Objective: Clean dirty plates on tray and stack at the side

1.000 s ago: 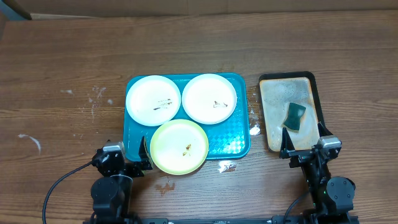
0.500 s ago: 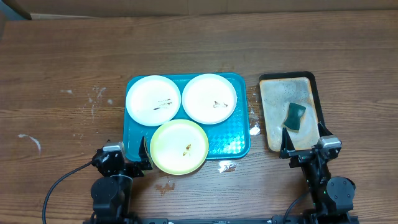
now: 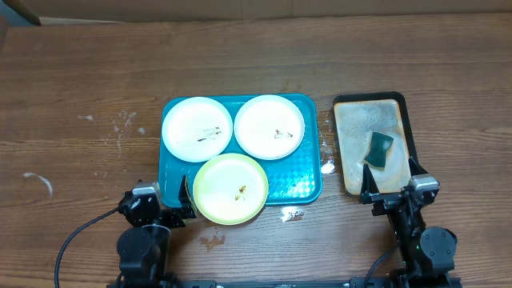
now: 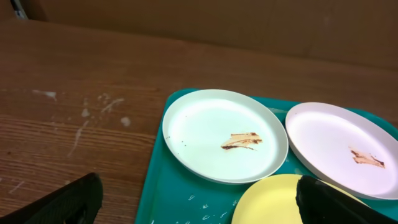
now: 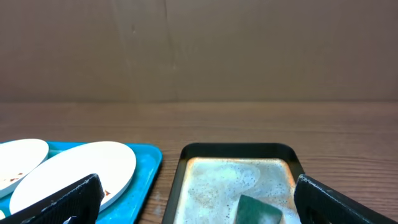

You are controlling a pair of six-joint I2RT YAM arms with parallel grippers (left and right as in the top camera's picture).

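Note:
Three plates lie on the teal tray (image 3: pixel 308 188): a white plate (image 3: pixel 197 129) at the back left, a second white plate (image 3: pixel 270 126) at the back right, and a yellow-green plate (image 3: pixel 231 189) in front, overhanging the tray's near rim. Each carries a small dark smear. My left gripper (image 3: pixel 160 202) stands open at the tray's near left corner, holding nothing. In the left wrist view its right fingertip (image 4: pixel 336 202) sits over the yellow-green plate (image 4: pixel 273 202). My right gripper (image 3: pixel 392 188) is open and empty at the near end of the beige tray.
A dark-rimmed beige tray (image 3: pixel 356 128) with soapy film holds a green sponge (image 3: pixel 379 150), right of the teal tray. Foam flecks (image 3: pixel 326 166) dot the wood between the two trays. A cardboard wall (image 5: pixel 199 50) closes off the table's far side.

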